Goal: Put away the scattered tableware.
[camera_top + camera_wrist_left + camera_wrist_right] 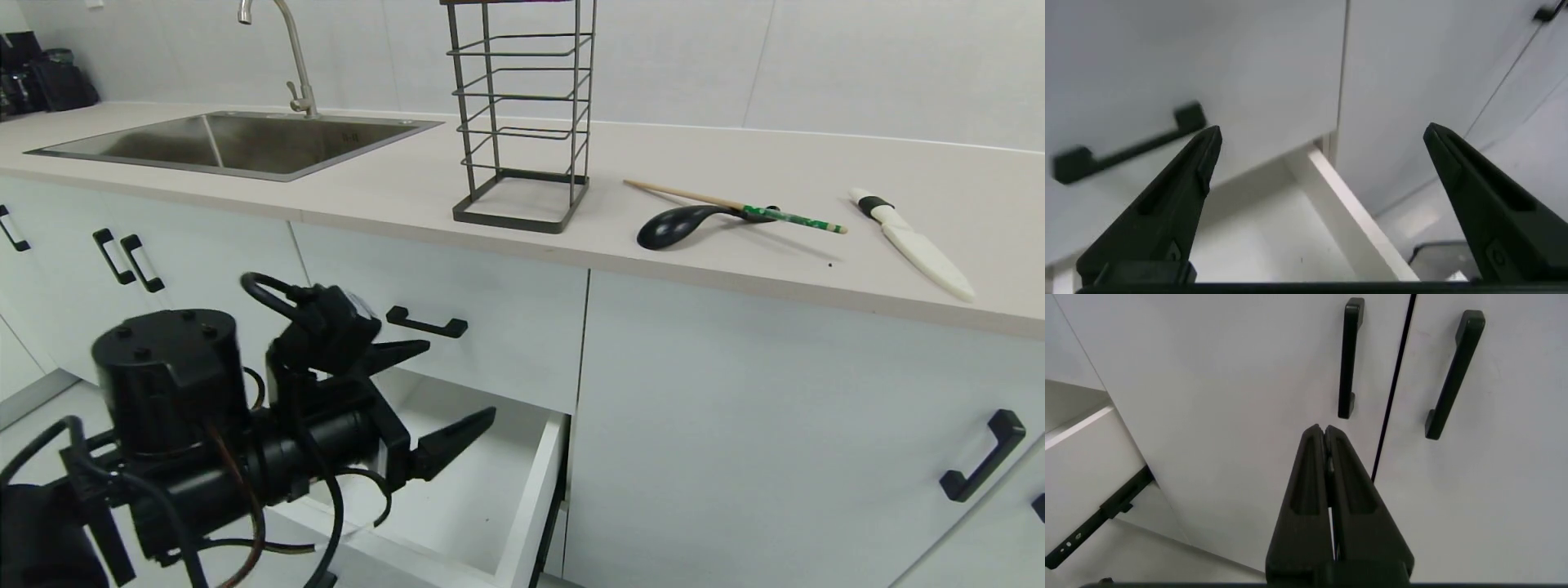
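- Left gripper [461, 380] hangs spread wide and empty over the open drawer [531, 482], lower left, probably where the stuff goes.
- Right gripper [1325, 433] is pinched closed, holding nothing.
- Spoon [676, 226], chopsticks [735, 204] and knife [914, 245] lie on the counter [735, 155], centre-right.

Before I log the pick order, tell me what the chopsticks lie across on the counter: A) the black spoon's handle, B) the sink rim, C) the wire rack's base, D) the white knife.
A: the chopsticks cross over the handle of the black spoon, well apart from the white knife and the wire rack.
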